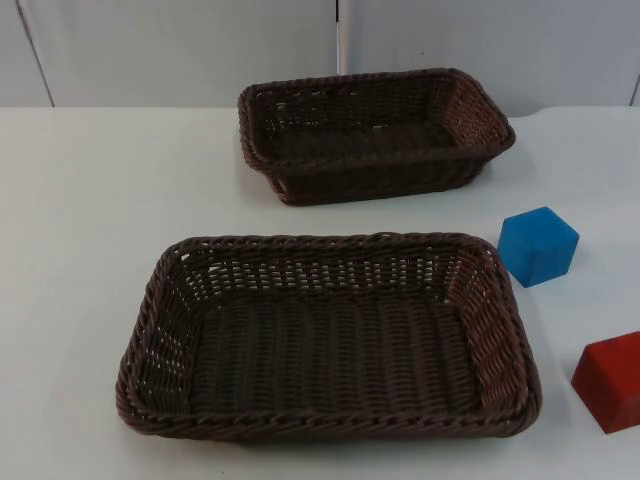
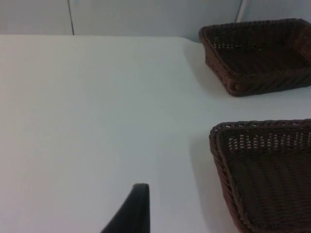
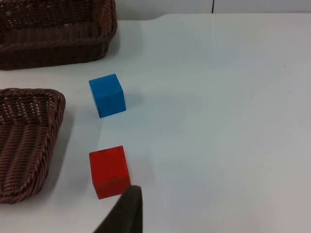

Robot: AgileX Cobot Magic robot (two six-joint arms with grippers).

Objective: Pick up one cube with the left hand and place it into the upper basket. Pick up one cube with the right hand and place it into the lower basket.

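Looking down on the white table (image 1: 90,220), you have two dark brown wicker baskets, both with nothing in them: the upper basket (image 1: 375,132) near the grey partition wall (image 1: 180,50), and the lower basket (image 1: 330,335) closer to the camera. To the right of the lower basket sit a blue cube (image 1: 538,246) and a red cube (image 1: 610,380), apart from each other and from the rim. Your left gripper (image 2: 129,213) hangs over bare table beside the baskets; your right gripper (image 3: 124,211) hangs just beside the red cube, perhaps not touching it. Whether either gripper is spread or closed, I cannot tell.
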